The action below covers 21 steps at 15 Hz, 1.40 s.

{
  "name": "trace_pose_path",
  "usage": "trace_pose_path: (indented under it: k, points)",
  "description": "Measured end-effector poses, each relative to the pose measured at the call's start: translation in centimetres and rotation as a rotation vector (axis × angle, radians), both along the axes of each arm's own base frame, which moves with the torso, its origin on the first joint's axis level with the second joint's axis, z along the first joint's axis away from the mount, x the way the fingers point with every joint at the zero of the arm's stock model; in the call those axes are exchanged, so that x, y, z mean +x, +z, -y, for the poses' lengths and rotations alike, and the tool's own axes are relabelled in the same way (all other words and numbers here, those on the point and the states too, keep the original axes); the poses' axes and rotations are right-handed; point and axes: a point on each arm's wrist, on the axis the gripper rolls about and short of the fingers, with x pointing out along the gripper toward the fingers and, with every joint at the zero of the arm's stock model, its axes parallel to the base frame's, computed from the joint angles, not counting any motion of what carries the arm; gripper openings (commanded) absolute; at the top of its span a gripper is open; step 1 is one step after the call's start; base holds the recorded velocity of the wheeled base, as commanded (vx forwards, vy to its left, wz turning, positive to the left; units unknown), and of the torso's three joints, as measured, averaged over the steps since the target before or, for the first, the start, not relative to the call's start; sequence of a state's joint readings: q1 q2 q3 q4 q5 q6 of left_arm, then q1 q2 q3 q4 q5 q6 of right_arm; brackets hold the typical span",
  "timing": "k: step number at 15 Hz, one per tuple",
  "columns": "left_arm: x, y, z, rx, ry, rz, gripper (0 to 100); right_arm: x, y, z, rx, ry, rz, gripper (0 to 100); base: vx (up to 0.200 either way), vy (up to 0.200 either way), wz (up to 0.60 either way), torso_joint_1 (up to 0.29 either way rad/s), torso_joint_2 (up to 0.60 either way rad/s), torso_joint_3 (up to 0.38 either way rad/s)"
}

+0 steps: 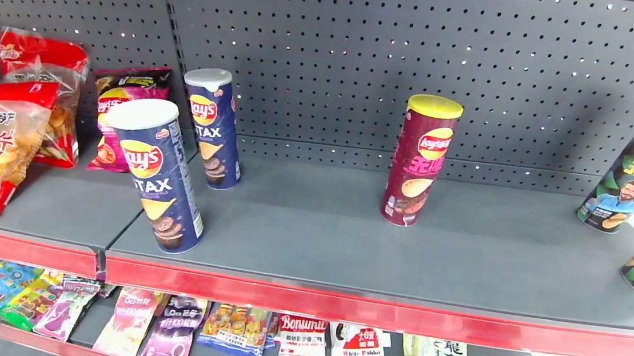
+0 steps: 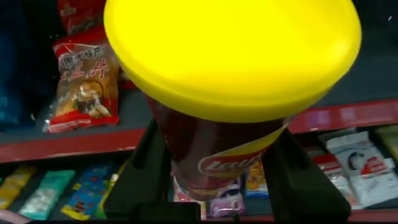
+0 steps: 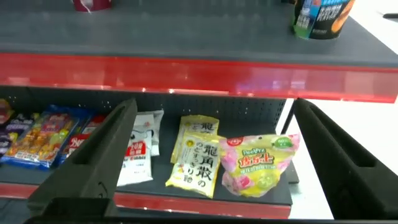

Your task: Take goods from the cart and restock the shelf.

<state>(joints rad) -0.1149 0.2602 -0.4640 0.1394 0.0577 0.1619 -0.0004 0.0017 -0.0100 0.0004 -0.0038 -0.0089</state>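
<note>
Maroon chip canister (image 2: 211,143), capped by a broad yellow lid (image 2: 233,56), sits clamped between the two black fingers of the left gripper (image 2: 221,180). It is held low at the robot's left, below the red front edge of the upper shelf (image 1: 306,300). Gripping around the body leaves its base free for setting down, probably near its twin, the maroon canister (image 1: 420,161) standing mid-shelf. Two blue canisters (image 1: 153,175) stand further left. The right gripper (image 3: 217,155) hangs with fingers spread wide around nothing, facing the lower shelf's snack packets (image 3: 198,155).
</note>
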Motion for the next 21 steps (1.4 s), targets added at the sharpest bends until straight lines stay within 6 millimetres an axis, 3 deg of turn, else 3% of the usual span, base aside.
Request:
trace_pose_path:
  k: [2,4,6,11,16,21]
  points:
    - [-0.3,0.6,0.0,-0.113,-0.038,0.014,0,-0.3,2.5,-0.1,0.008,0.037,0.045,100,0.0,0.0,0.0,0.0,0.0,0.0]
    - [-0.2,1.0,0.1,-0.144,-0.076,0.006,0,-0.2,6.4,-0.2,0.012,0.114,0.064,100,0.0,0.0,0.0,0.0,0.0,0.0]
    - [0.2,0.9,0.3,-0.144,-0.14,-0.039,0,1.2,10.0,-0.4,-0.043,0.194,0.036,100,0.0,0.0,0.0,0.0,0.0,0.0]
    - [0.7,0.8,0.5,-0.146,-0.204,-0.104,0,9.0,16.6,-1.6,-0.121,0.392,-0.115,100,0.0,0.0,0.0,0.0,0.0,0.0]
    - [1.0,0.9,0.5,-0.14,-0.18,-0.115,0,17.3,18.8,-5.1,-0.129,0.526,-0.157,100,0.0,0.0,0.0,0.0,0.0,0.0]
    - [1.1,1.1,0.5,-0.136,-0.169,-0.115,0,24.6,17.2,-8.4,-0.113,0.571,-0.125,100,0.0,0.0,0.0,0.0,0.0,0.0]
